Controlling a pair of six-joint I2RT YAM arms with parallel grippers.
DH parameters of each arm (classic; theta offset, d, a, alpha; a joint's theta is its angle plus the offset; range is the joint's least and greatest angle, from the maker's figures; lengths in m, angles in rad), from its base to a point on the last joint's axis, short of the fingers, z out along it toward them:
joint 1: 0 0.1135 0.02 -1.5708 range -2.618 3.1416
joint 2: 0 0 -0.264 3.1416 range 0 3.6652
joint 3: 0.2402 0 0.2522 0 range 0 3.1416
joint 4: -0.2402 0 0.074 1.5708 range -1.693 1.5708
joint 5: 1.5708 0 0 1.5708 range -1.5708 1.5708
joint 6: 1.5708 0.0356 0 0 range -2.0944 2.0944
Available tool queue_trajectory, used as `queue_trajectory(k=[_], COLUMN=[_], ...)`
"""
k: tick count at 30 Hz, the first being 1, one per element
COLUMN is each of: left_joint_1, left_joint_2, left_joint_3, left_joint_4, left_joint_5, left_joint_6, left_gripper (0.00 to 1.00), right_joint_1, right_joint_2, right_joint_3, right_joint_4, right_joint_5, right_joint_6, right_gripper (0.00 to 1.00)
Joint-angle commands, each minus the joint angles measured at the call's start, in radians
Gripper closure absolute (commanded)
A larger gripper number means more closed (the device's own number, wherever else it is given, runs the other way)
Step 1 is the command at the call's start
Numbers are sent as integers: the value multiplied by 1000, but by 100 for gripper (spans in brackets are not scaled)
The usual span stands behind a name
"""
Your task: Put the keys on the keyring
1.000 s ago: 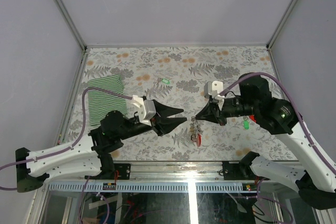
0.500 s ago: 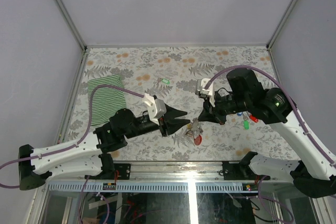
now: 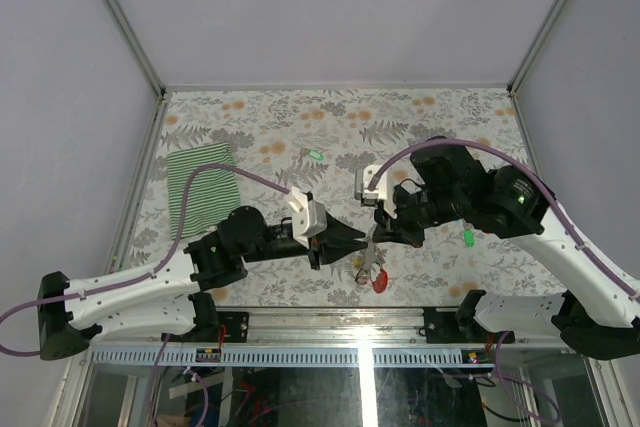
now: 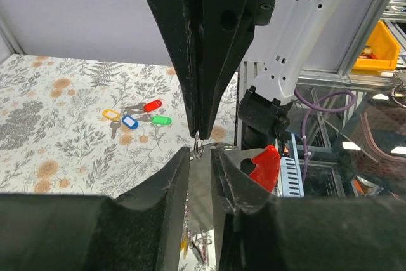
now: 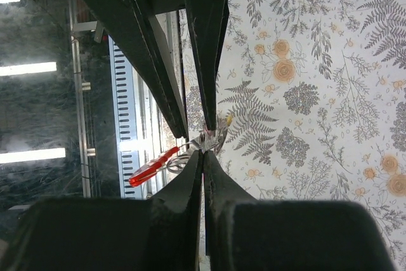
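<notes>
Right gripper: fingers pressed together, pinching the keyring by its small metal ring, red tag hanging below. Left gripper: fingers narrowly apart, flanking that ring; contact not discernible. Keys: loose cluster on the floral table, apart from both grippers.

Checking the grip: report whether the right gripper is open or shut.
Shut. The right gripper has its fingers together without a gap, pinching the keyring at their tips.

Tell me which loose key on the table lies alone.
The green-headed key, by itself toward the far side; the other loose keys lie bunched together: yellow, blue, red and a second green.
</notes>
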Motion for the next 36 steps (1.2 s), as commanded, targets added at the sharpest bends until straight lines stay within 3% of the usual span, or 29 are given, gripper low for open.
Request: queue_trajectory(k=[1, 12, 19, 23, 27, 32, 34, 36], left_joint_1=[3, 4, 4, 3, 3, 3, 3, 4], left_joint_2=[-13, 15, 30, 30, 27, -3, -27, -49], left_joint_3=[28, 56, 67, 69, 71, 39, -3, -62], left_joint_4=[9, -10, -17, -21, -30, 16, 88, 219], left_joint_5=[36, 53, 48, 38, 30, 10, -10, -27], left_joint_6=[28, 31, 33, 34, 29, 15, -12, -61], left_gripper=[79, 82, 89, 99, 100, 100, 100, 100], right_joint_1=[26, 46, 56, 57, 58, 57, 57, 58], right_joint_2=[3, 12, 9, 9, -11, -74, -125, -193], right_joint_3=[55, 47, 40, 35, 24, -22, -79, -164], right_joint_4=[10, 33, 48, 51, 78, 181, 296, 438], right_joint_5=[24, 20, 14, 8, 4, 7, 13, 20], right_joint_6=[-8, -16, -18, -21, -20, -12, 1, 28], right_gripper=[100, 100, 100, 100, 99, 83, 72, 69])
